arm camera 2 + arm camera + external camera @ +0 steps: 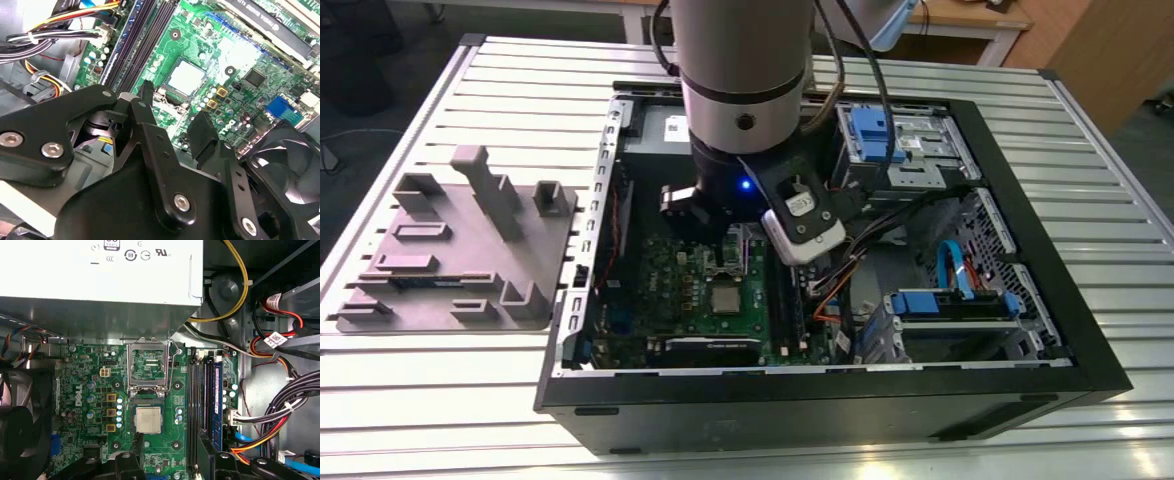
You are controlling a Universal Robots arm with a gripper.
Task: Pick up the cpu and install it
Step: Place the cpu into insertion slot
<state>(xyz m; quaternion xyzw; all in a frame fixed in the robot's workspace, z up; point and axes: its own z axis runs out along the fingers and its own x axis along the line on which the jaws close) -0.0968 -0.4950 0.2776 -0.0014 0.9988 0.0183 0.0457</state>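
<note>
Cpu (148, 420) sitting flat in the socket on the green board (80, 365), metal frame (147, 365) flipped up right beside it. Gripper (172, 110) hanging just above, fingers (145, 100) spread apart, gripping nothing at all.

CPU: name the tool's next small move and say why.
Probably lift the tool straight up. It stands open and empty, and the cpu already lies flat on the board, beside the flipped-open frame.
</note>
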